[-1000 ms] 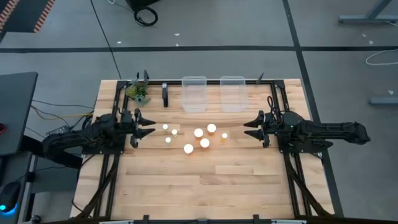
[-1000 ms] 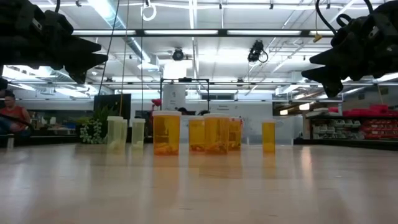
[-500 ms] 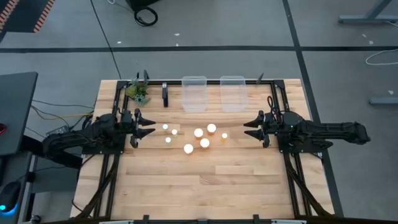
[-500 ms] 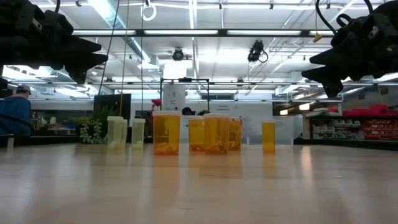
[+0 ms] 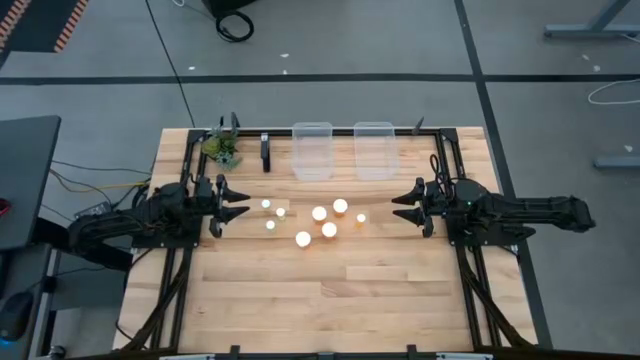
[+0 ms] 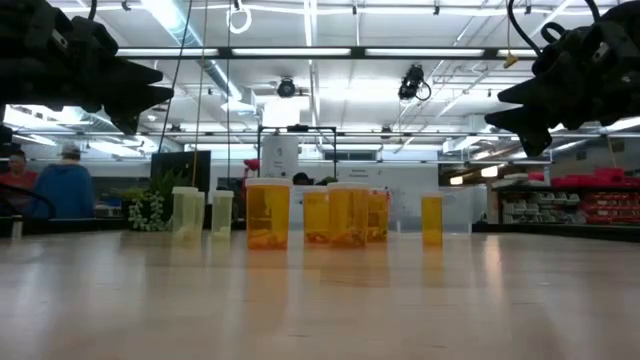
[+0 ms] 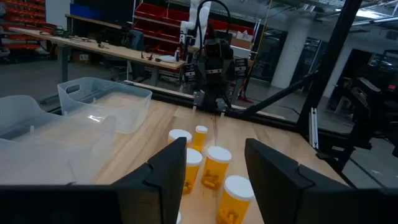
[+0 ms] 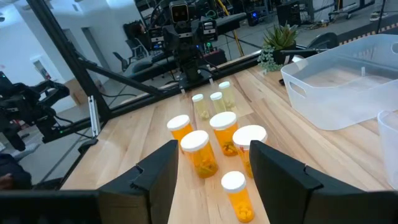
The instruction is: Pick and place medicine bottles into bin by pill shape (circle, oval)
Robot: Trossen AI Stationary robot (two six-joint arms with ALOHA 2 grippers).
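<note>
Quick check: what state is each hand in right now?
Left hand: open, holding nothing.
Right hand: open, holding nothing.

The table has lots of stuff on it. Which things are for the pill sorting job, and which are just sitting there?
For the job:
- medicine bottles, all standing
- two clear bins, empty
- left tool and right tool, both open, holding nothing

Just sitting there:
- small potted plant

I am looking at a desk of pale wooden planks, smooth with a soft shine. The medicine bottles are looking like glossy see-through plastic, some amber and some pale yellowish, with matt white caps. The two bins are showing clear, slightly frosted plastic. Both pincers are looking matt black.
</note>
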